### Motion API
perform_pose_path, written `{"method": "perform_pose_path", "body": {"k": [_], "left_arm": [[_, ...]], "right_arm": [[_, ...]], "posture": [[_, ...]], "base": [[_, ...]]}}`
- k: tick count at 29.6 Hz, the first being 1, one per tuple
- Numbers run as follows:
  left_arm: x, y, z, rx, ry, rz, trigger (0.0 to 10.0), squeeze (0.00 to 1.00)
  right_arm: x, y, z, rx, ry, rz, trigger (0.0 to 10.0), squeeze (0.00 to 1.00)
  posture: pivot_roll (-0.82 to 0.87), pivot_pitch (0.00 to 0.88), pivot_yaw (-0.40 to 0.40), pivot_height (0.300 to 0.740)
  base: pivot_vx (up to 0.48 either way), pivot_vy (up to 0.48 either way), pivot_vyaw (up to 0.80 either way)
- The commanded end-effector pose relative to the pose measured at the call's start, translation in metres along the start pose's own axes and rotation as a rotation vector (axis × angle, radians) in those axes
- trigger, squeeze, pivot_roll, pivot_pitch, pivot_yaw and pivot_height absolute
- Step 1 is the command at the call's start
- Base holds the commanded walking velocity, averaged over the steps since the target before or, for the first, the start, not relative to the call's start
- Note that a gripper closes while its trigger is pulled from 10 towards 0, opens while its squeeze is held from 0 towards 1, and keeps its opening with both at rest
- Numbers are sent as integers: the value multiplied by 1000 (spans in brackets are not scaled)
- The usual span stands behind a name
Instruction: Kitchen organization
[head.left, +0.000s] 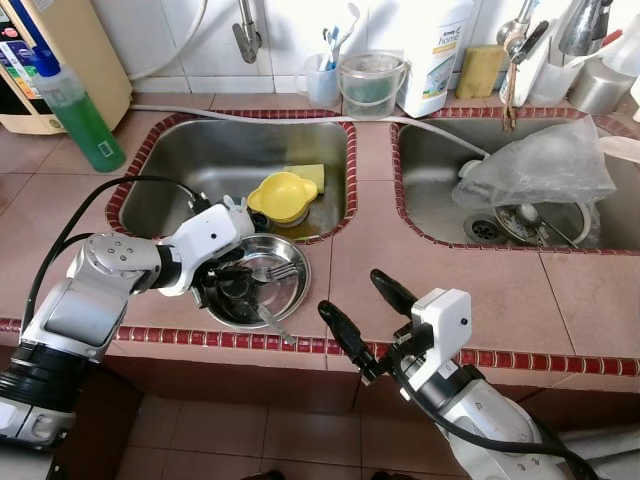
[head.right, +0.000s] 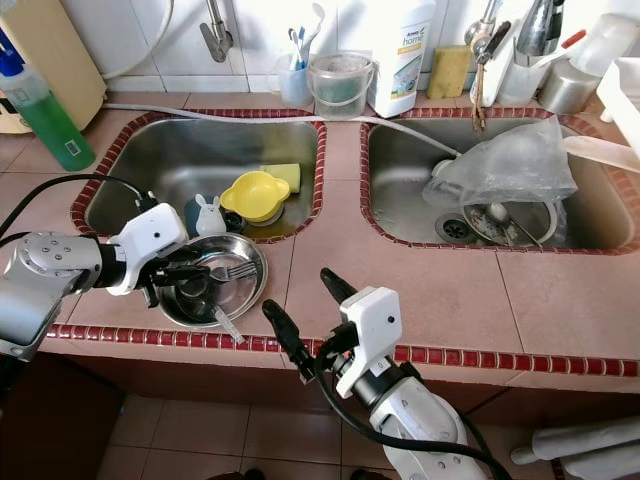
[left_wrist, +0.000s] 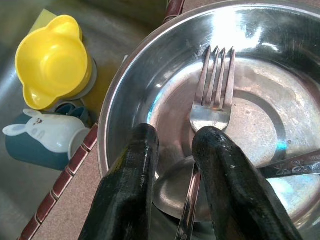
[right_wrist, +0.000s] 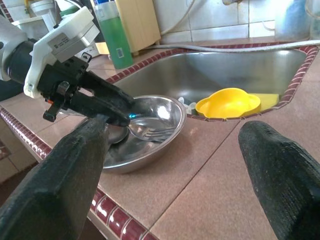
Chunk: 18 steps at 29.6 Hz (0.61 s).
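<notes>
The fork (left_wrist: 212, 87) lies in the steel bowl (left_wrist: 150, 80) on the counter (head.left: 420, 250) edge beside the left sink, tines pointing away from my left hand (left_wrist: 175, 165), handle running back between its fingers. That hand is narrowly parted astride the handle, not yet closed, I judge. My right hand (head.left: 365, 320) hovers wide open over the counter edge, farther off.
</notes>
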<state>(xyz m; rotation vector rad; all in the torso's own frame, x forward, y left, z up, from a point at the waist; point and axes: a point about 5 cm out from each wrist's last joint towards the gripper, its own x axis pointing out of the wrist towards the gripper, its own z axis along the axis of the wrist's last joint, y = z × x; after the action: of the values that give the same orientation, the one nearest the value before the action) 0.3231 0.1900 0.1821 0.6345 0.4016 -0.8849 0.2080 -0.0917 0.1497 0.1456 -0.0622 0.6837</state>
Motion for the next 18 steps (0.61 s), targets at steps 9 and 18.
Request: {"method": "perform_pose_path", "body": {"k": [9,18], "left_arm": [[-8,-1,0,56,19,-57,10000,0],[-16,7,11,2,-73,-52,10000,0]], "right_arm": [[-3,4,2,3,4,29,10000,0],[-3,3,1,0,8,33,10000,0]], "posture": [[-18,178,81,740],[-16,179,77,740]], "base": [[0,0,0],[0,0,0]]}}
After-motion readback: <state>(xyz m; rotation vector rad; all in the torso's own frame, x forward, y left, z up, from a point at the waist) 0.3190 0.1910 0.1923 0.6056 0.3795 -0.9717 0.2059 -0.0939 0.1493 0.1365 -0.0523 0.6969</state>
